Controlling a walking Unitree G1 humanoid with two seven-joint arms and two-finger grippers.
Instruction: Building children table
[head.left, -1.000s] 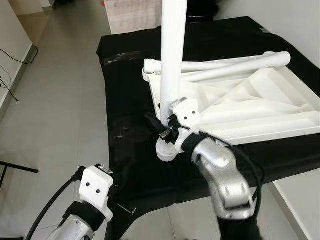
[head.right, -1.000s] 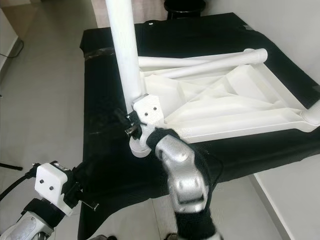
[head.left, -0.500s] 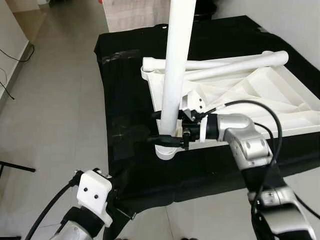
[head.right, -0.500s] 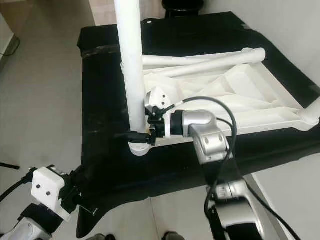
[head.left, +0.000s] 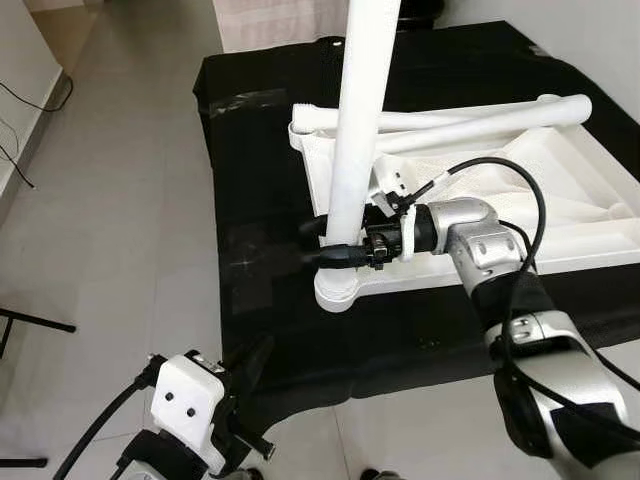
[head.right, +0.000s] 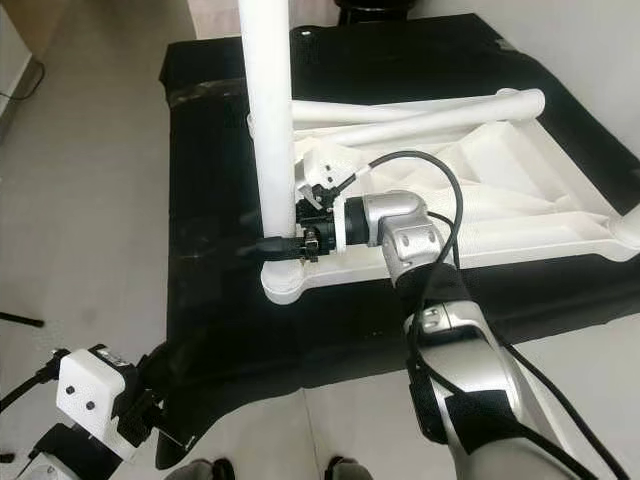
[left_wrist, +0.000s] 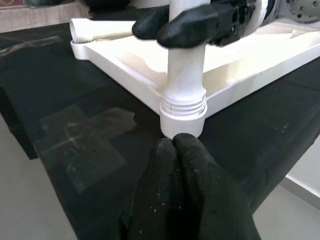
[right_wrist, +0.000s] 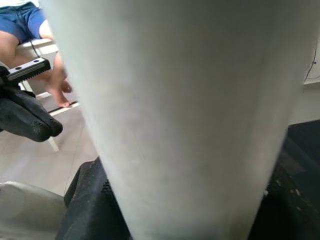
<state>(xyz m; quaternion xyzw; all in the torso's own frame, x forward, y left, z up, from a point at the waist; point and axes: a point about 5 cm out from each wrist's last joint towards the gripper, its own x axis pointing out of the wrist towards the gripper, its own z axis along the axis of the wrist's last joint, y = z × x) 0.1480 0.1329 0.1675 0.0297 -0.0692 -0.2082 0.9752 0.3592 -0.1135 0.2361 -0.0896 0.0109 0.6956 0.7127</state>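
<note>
My black fingers (head.left: 335, 245) clasp a plain white leg (head.left: 358, 140); the upturned tabletop (head.left: 520, 205) is white too, on a black cloth (head.left: 260, 150), with pale grey floor tiles (head.left: 110, 200) at nine o'clock.

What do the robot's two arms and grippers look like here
Both arms are silver metal with black bands and loose black cables. The right gripper and the left gripper each have two long black fingers. A white boxy camera housing with two dark screw holes sits on the left wrist.

You had no text, label, brand, number or sign to read at this moment; nothing legible stood on any surface in any of the four views.
</note>
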